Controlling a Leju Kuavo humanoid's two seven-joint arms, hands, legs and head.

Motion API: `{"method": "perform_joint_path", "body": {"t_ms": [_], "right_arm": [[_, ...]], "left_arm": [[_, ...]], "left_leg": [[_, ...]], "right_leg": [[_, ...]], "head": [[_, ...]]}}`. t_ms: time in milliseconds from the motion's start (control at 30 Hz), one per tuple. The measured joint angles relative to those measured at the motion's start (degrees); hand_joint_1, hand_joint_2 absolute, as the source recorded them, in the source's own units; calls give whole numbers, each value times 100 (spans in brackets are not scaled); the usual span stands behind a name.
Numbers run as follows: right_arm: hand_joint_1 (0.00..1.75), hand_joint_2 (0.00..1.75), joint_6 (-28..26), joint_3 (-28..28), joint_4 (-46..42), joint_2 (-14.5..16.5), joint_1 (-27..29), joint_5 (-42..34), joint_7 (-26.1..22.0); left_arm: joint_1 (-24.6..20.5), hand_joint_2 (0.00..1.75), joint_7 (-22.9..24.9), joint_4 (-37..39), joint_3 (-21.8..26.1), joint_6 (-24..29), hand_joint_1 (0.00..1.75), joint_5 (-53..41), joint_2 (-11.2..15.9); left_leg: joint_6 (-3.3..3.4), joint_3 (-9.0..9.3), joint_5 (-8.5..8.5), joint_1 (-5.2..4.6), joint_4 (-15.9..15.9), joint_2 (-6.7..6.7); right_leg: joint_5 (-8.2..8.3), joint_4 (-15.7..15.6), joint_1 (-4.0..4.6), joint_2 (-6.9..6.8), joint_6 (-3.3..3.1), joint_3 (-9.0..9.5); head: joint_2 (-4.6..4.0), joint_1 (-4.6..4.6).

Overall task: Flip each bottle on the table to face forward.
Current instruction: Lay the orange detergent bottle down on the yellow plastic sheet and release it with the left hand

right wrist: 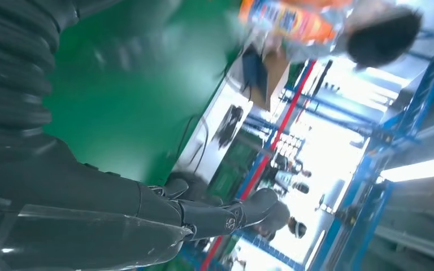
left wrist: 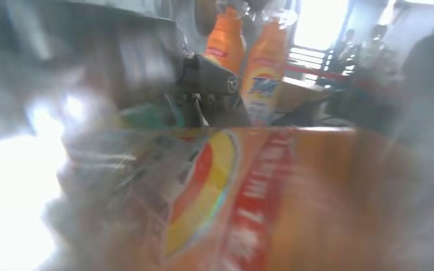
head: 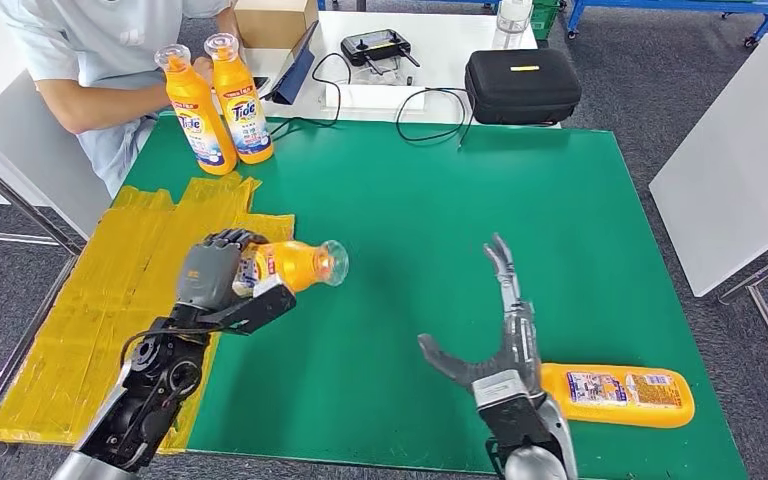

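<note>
**Head view: one bottle held, one lying flat**

Upper left, two upright orange detergent bottles (head: 218, 105) stand on the table in front of a person. Left of centre, my left hand (head: 212, 272) grips an orange bottle (head: 295, 265) sideways. Lower right, my right hand (head: 498, 345) is spread, empty, beside a lying orange bottle (head: 620, 394).

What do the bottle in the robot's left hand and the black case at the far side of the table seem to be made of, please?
The held bottle looks like glossy orange plastic with a clear cap: it shines, and light passes through the cap. The left hand grips its body. The black case looks like matte fabric over a semi-rigid shell, judging by its dull surface and rounded corners; I cannot be sure.
</note>
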Motion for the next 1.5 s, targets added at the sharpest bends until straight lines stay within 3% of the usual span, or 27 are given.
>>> {"method": "perform_joint_path", "body": {"t_ms": [367, 700, 1167, 1500], "right_arm": [[0, 175, 439, -788, -566, -43, 267, -56, 202], [0, 175, 594, -873, -533, -23, 133, -173, 192], [0, 175, 641, -871, -196, -10, -5, -357, 71], [0, 175, 629, -871, -107, -3, -20, -357, 68]], "left_arm": [[-7, 175, 654, 696, -16, -28, 175, -2012, 379], [-96, 175, 911, 1384, 216, 306, 175, -2390, 475], [-537, 175, 719, 2665, 913, 793, 175, -2295, 540], [-657, 175, 700, 2916, 1026, 783, 175, -2273, 540]], "left_leg": [[0, 1, 1, 0, 1, -1], [0, 1, 2, 1, -1, 1], [-1, 12, 3, 2, -3, -5], [-2, 29, 3, 2, -5, -4]], "right_leg": [[0, 0, 0, -1, 0, 2], [0, 1, 1, 2, 0, 2], [0, 2, 1, -2, -1, 17], [0, 1, 1, -1, -1, 33]], "head": [[0, 1], [0, 1], [0, 1], [0, 0]]}}
